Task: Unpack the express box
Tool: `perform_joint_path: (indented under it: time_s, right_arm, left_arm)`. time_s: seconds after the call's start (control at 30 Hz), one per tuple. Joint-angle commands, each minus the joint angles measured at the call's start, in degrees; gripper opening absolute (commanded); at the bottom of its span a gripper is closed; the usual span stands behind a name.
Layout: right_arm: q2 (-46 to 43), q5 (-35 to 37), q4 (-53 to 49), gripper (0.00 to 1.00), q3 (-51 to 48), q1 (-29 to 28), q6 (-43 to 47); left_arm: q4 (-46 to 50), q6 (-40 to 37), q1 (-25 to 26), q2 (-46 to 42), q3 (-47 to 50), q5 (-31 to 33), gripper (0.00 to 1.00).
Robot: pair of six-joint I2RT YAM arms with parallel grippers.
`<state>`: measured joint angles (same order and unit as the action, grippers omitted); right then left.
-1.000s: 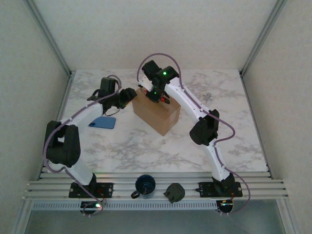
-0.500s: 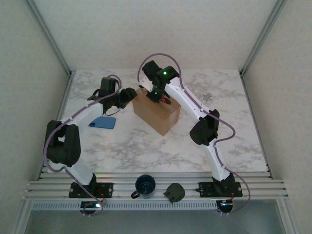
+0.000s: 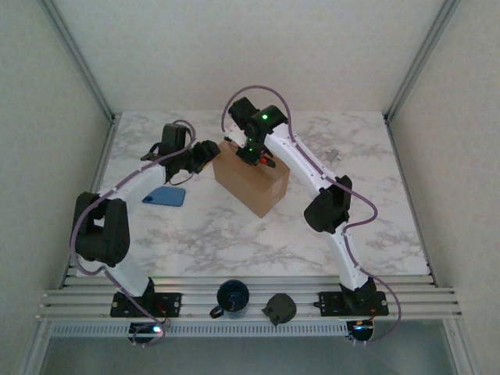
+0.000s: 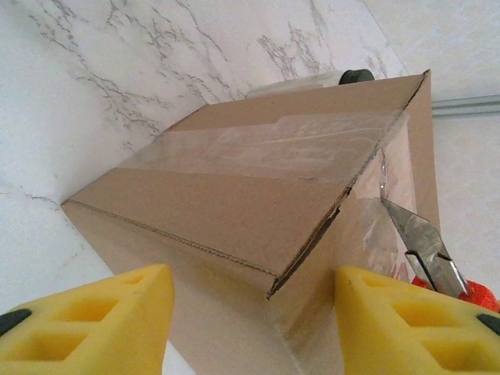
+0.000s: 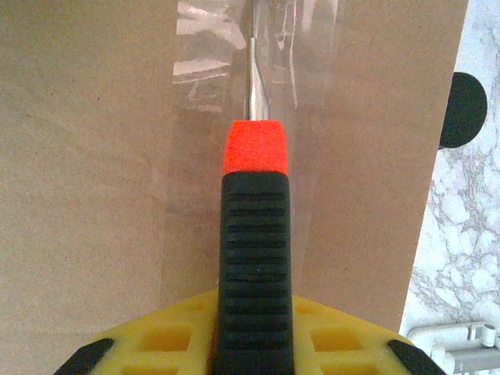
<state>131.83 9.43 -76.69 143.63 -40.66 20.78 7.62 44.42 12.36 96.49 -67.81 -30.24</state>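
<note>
Brown cardboard marks the express box (image 3: 251, 181), which sits slantwise on the marble tabletop (image 3: 234, 234) toward its far middle, between the two arms. Over the last second almost nothing shifts in the top view. The right hand (image 3: 254, 151) creeps only slightly along the box's far top edge, and the left hand (image 3: 209, 153) holds just beside the box's left end. I read this as a slow cut through the tape still under way. The flaps look closed, so the unpacking proper is not yet begun.

From the left wrist, the left hand (image 4: 254, 328) is spread, its yellow foam pads (image 4: 94, 324) flanking the box's near corner. Whether they touch the cardboard I cannot tell. Clear tape (image 4: 266, 144) runs along the top and down the end face, where a knife blade (image 4: 418, 238) meets it near the upper edge.

From the right wrist, the right hand (image 5: 254, 348) pinches the black ribbed handle of a utility knife (image 5: 254, 258) with an orange collar. The blade lies on the tape strip directly ahead, and the tape around it is wrinkled. The box fills the ground beneath the hand.
</note>
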Motion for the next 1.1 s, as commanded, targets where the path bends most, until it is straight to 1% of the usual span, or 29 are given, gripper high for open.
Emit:
perform_joint_path:
  time_s: [0.0, 0.8, 1.07]
  right_arm:
    - [-1.02, 3.62, -10.81, 0.0, -0.31, 0.76, -1.35]
    - [-5.81, 6.08, -13.74, 0.0, -6.99, 0.83, -4.33]
    - [-8.5, 6.74, -13.7, 0.0, -11.01, 0.8, -5.52]
  left_arm:
    - [4.99, 0.16, -0.01, 2.7, 1.45, 4.93, 0.54]
    - [5.05, 0.13, -0.07, 2.55, 1.98, 5.43, 0.54]
    - [5.05, 0.13, -0.14, 2.49, 2.12, 5.54, 0.54]
